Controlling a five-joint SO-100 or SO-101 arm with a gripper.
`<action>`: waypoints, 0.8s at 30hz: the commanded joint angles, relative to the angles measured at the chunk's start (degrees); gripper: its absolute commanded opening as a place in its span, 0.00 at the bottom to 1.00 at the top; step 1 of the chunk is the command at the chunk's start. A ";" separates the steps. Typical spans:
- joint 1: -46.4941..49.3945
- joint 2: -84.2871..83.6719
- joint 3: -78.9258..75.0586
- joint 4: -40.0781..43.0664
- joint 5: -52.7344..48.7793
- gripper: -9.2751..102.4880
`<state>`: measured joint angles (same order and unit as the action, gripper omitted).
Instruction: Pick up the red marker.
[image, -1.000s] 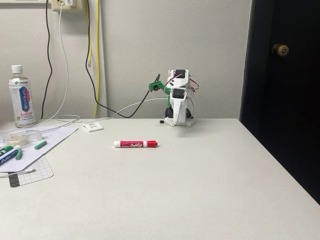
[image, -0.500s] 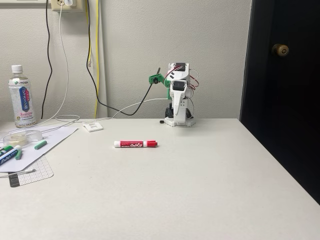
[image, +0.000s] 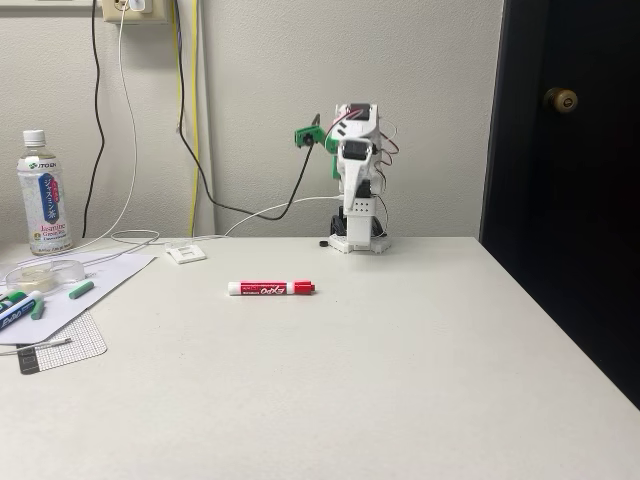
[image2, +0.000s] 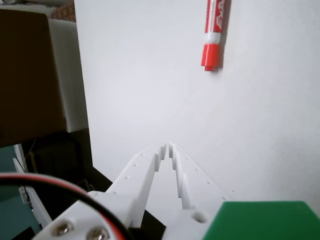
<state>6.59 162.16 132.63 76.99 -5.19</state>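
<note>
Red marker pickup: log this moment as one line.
phase: pre-approach | gripper: shut, empty, raised near base | red marker: flat on table, untouched

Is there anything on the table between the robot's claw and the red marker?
No. In the wrist view, only bare white table lies between the closed claw and the red marker.

Smooth matt white tabletop (image: 400, 380), glossy red-and-white plastic marker (image: 271, 288), matt white plastic gripper (image2: 168, 146) fingers, clear plastic bottle (image: 44, 195)
</note>
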 joint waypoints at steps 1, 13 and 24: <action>0.44 -4.75 -11.95 4.13 -0.70 0.08; 0.88 -8.00 -26.37 12.04 -0.44 0.08; 0.62 -11.78 -36.56 14.50 0.70 0.08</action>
<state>7.47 151.17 98.88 91.67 -4.75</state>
